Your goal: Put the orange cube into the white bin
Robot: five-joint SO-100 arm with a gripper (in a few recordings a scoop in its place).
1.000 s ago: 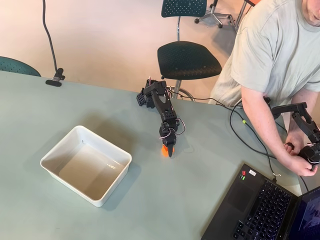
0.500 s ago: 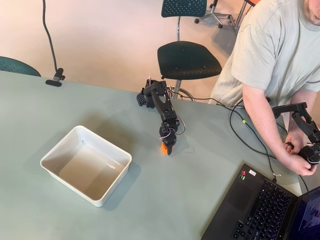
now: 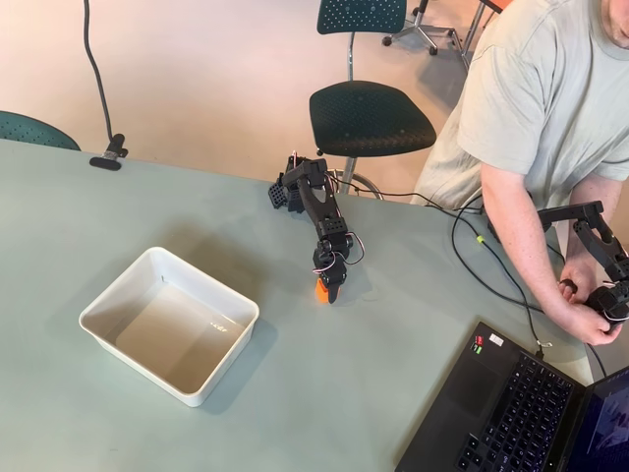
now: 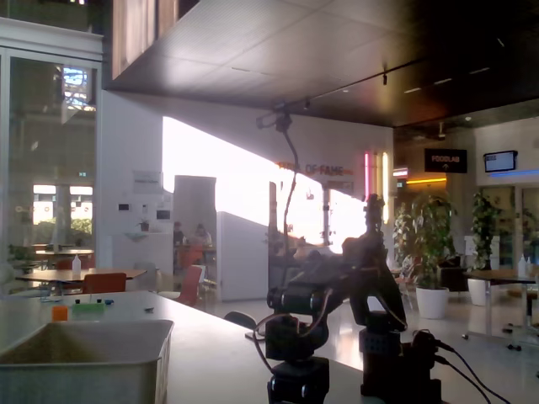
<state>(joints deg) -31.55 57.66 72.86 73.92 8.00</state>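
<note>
In the overhead view the black arm reaches down the picture from its base (image 3: 293, 187) at the table's far edge. Its gripper (image 3: 330, 292) points at the tabletop and is shut on the orange cube (image 3: 319, 289), of which a small orange corner shows left of the fingers. The white bin (image 3: 206, 282) stands to the left of the gripper, a clear gap away, with nothing in it. In the fixed view the arm (image 4: 337, 295) is a dark silhouette at table level, and the bin's wall (image 4: 84, 370) is at the lower left. The cube is hidden there.
An open laptop (image 3: 511, 403) lies at the table's lower right, with black cables (image 3: 472, 261) running past it. A person leans in at the right edge. A dark chair (image 3: 369, 116) stands beyond the far table edge. A clamp (image 3: 110, 155) sits at the far left.
The fingers have closed around the cube and shifted slightly toward the arm's base. Less of the orange shows now than a second ago.
</note>
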